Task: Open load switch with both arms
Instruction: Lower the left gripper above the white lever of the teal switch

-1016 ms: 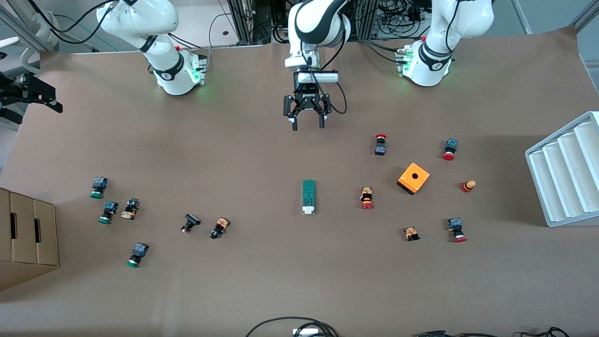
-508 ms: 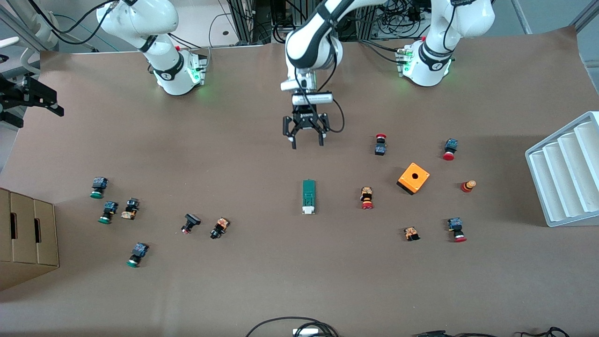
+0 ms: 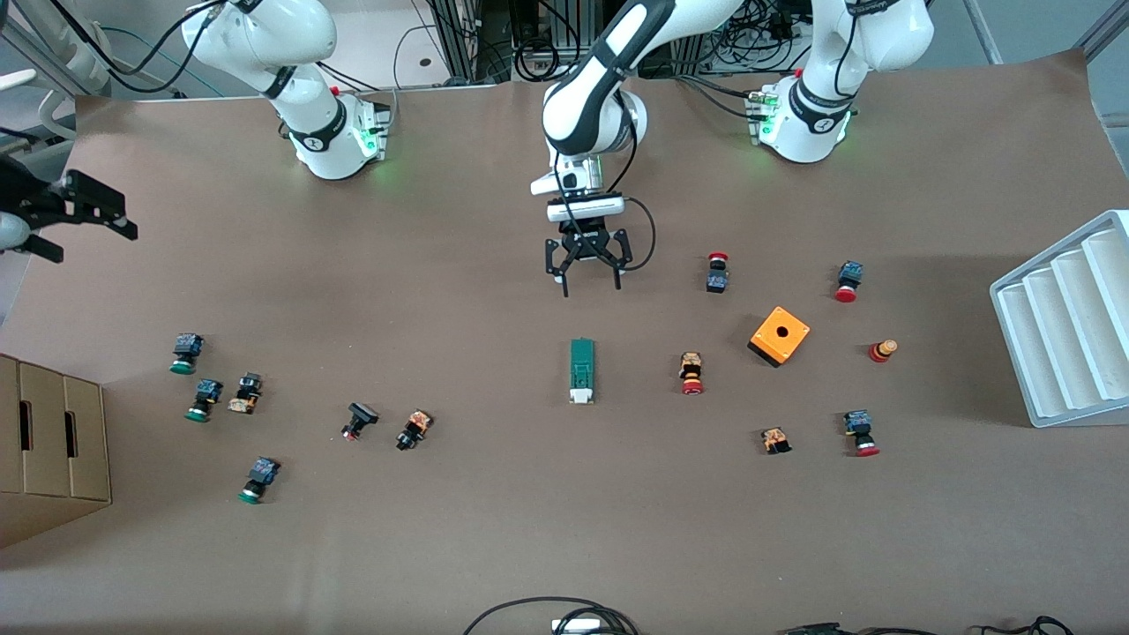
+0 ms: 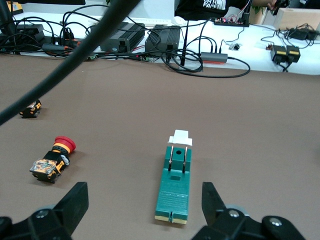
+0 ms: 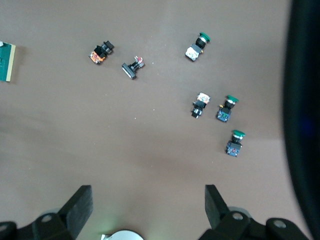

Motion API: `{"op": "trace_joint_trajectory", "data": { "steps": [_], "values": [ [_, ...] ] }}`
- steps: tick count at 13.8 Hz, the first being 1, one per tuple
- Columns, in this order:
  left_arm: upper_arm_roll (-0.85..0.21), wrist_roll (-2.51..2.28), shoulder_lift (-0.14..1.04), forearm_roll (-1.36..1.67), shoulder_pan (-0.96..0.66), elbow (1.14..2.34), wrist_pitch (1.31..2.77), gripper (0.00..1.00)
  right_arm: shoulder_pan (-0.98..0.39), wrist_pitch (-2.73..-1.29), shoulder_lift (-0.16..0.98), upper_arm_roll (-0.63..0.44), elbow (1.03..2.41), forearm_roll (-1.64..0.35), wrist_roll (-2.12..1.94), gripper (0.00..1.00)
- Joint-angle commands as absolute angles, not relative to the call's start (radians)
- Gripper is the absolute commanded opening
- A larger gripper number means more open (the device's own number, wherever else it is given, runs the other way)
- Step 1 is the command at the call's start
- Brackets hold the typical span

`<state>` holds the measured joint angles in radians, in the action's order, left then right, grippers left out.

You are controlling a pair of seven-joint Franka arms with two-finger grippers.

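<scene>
Dark-green load switch [image 3: 581,370] lying flat mid-table on brown paper [image 3: 494,529], white tab toward the front camera, red-capped push button [image 3: 691,373] beside it toward the left arm's end. Left gripper [image 3: 593,285] over bare paper between switch and bases, fingers spread wide, nothing held. Right gripper [image 3: 84,229] at the right arm's table edge, fingers apart and empty, arm moving.
</scene>
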<state>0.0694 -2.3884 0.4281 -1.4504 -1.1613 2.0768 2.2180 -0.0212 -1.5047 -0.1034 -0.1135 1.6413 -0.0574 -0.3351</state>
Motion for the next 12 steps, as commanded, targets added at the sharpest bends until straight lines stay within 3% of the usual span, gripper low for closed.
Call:
{"op": "trace_joint_trajectory", "data": {
  "steps": [1, 6, 12],
  "values": [
    [0.064, -2.365, 0.485, -1.468, -1.154, 2.028, 2.214, 1.00, -0.038, -1.543, -0.071, -0.120, 1.626, -0.075, -0.341, 1.00],
    [0.064, -2.375, 0.621, -1.468, -1.155, 1.908, 2.172, 1.00, -0.044, -1.609, -0.011, -0.120, 1.628, -0.078, -0.308, 1.00],
    [0.067, -2.453, 0.689, -1.563, -1.131, 1.876, 2.172, 1.00, -0.095, -1.671, 0.040, -0.120, 1.626, -0.075, -0.207, 1.00]
  ]
}}
